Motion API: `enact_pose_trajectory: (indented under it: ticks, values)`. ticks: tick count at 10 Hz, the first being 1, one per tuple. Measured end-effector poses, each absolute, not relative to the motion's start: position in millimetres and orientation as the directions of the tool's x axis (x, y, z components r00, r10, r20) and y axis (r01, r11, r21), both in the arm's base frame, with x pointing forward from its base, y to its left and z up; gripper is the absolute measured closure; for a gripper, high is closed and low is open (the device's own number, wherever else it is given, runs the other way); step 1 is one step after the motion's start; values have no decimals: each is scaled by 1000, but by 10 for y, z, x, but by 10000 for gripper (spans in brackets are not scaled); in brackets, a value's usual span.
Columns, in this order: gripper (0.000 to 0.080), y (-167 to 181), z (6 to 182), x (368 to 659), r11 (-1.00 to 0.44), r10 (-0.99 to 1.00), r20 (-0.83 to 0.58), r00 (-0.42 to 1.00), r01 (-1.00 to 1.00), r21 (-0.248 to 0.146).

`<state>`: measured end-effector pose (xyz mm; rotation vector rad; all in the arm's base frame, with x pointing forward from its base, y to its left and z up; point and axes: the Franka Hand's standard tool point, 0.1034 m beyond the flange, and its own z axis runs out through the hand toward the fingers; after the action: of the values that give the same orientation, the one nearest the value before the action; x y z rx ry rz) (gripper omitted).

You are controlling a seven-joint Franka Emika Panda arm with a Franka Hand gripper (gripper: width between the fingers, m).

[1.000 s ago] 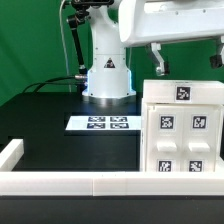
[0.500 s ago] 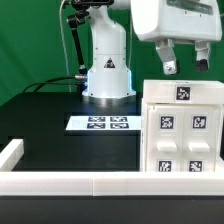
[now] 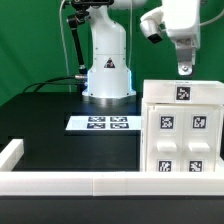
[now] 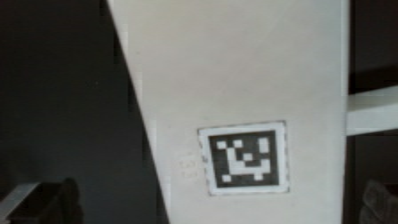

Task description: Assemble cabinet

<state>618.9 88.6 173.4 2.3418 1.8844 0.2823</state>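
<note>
A low white border rail point(image 3: 95, 183) runs across the front of the black table point(image 3: 45, 120), with a short upright end piece at about 9 o'clock on the exterior view's left. Just behind the rail, at roughly 4 o'clock in the exterior view, stands the cabinet point(image 3: 184, 128), a square-sided white box whose front face carries four black-and-white tags and whose top carries one more. Near the middle of the table, right up against the cabinet's left edge in the exterior view, the marker board point(image 3: 100, 123) lies flat with its four tags showing. Behind it, at about 12 o'clock, rises the white base of the arm point(image 3: 107, 72), against a green backdrop point(image 3: 30, 45). The gripper point(image 3: 185, 70) hangs above the cabinet's top at about 1 o'clock, clear of the surface; from this side its fingers overlap, so whether they stand wide or narrow cannot be told. The wrist view looks down on a white panel of the cabinet point(image 4: 231, 100) bearing a single tag point(image 4: 244, 156), with dark table on one side
</note>
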Motion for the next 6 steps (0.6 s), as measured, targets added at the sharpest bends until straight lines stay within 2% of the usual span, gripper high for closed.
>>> enact_pose_trajectory:
  ticks: [2,6]
  values:
    - [2,869,1636,6166,-103,995,30,99,973,208]
    - [11,816,1525,6148,-126,992,30,123,973,195]
